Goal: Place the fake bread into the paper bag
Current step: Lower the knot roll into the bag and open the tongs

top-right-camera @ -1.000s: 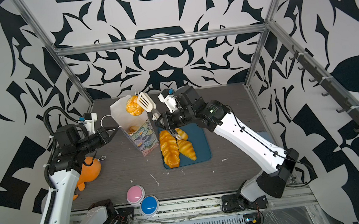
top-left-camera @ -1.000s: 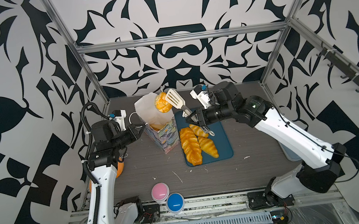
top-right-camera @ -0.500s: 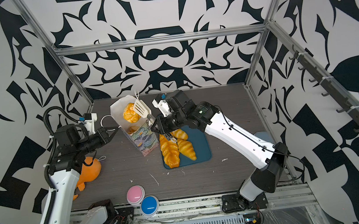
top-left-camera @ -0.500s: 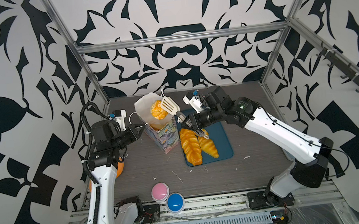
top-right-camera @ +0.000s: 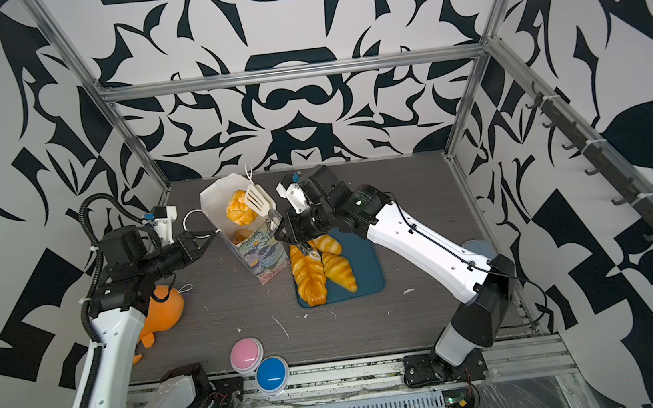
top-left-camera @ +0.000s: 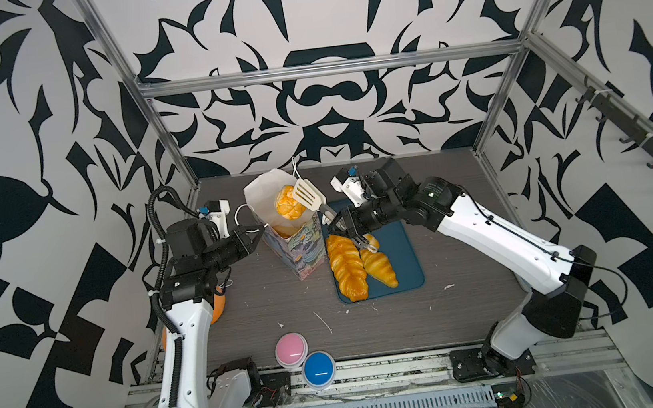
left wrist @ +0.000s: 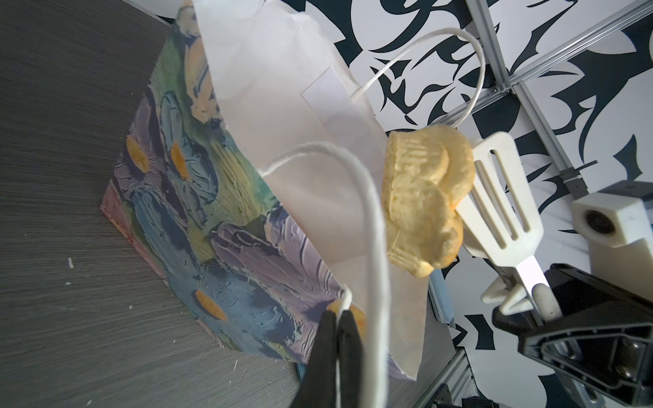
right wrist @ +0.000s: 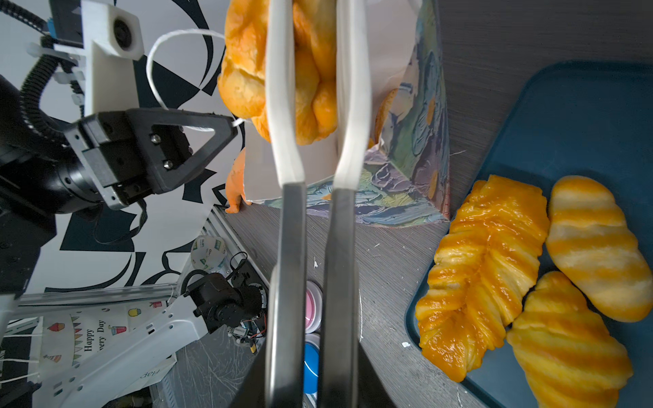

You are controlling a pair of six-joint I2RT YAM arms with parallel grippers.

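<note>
Roll (top-left-camera: 289,208) has come down over the last second: it was clear above the bag (top-left-camera: 301,254), now hangs at the mouth against the white far wall, not released; depth unclear. Right gripper (top-left-camera: 342,228) clamped on tongs (top-left-camera: 309,194), which pinch the roll; arm reaches in from 3 o'clock across the tray (top-left-camera: 404,259). Left gripper (left wrist: 337,328) pressed together on the cord handle (left wrist: 367,212) at the bag's 9 o'clock, forearm level. Judged: drop next; loaf (top-left-camera: 346,267) and croissants (right wrist: 597,247) remain on tray

Roll (left wrist: 420,201) in tongs (left wrist: 494,205) at bag (left wrist: 282,116) mouth
</note>
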